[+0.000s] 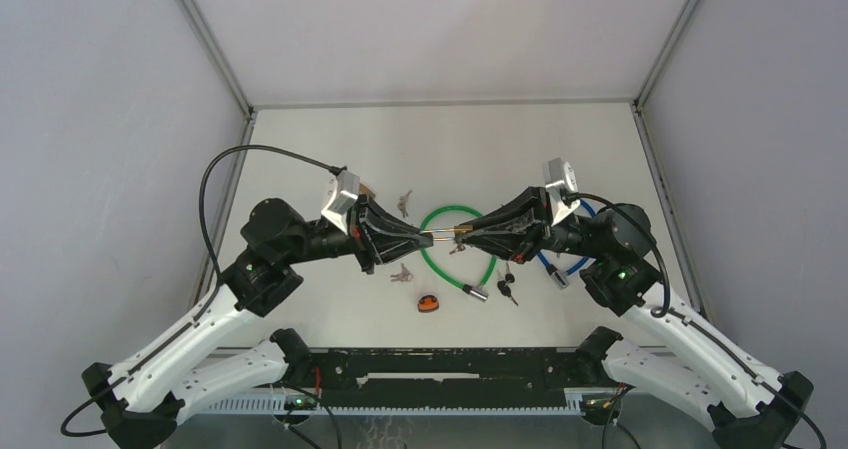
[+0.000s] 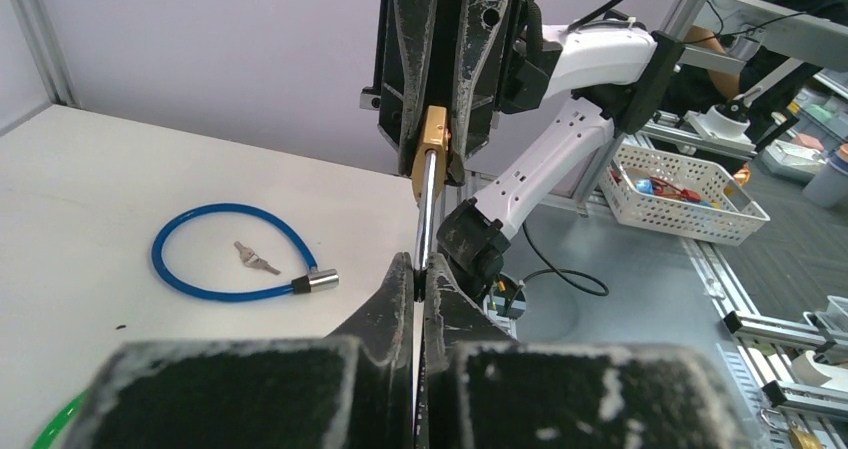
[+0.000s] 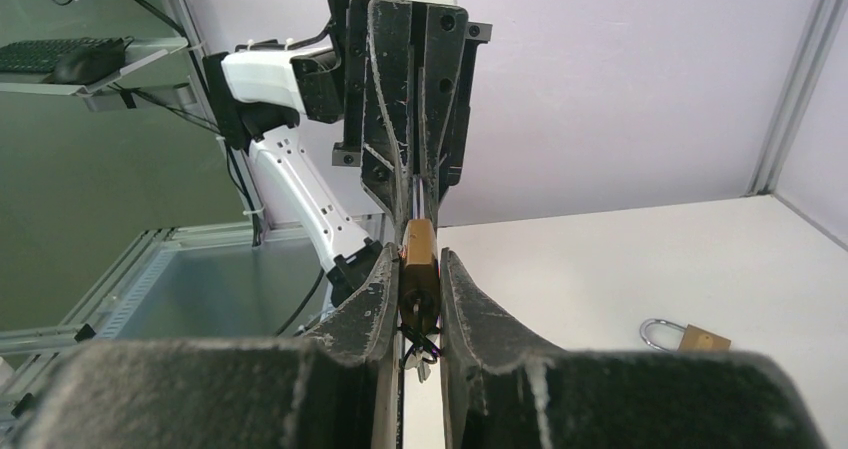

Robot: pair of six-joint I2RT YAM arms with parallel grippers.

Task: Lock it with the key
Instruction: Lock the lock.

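From above, the left gripper (image 1: 428, 235) and right gripper (image 1: 468, 233) meet tip to tip over the middle of the tabletop (image 1: 300, 139), with a brass padlock (image 1: 452, 232) held between them, raised off the surface. Under it lies a green cable loop (image 1: 432, 259). A blue cable lock (image 1: 578, 263) lies toward the right edge. Loose keys (image 1: 404, 204) lie to the left of the green loop, and an orange-and-black item (image 1: 428, 304) sits nearer the near edge.

In the left wrist view, the left gripper (image 2: 421, 267) is clenched on the padlock's silver shackle (image 2: 428, 214). The brass body (image 2: 433, 134) sits between the right gripper's fingers (image 2: 465, 119). The blue cable lock (image 2: 190, 281) rings a pair of keys (image 2: 256, 259). Beyond the table, a white basket (image 2: 690, 219) holds small coloured items.

In the right wrist view, the right gripper (image 3: 418, 269) is clamped on the brass body (image 3: 420, 259). A small dark bunch (image 3: 420, 354) hangs beneath it, but I cannot tell whether it is the key. A second padlock (image 3: 690, 337) lies on the tabletop near the right edge. Pale lilac walls (image 3: 620, 89) and a metal post (image 3: 795, 89) close in the scene.
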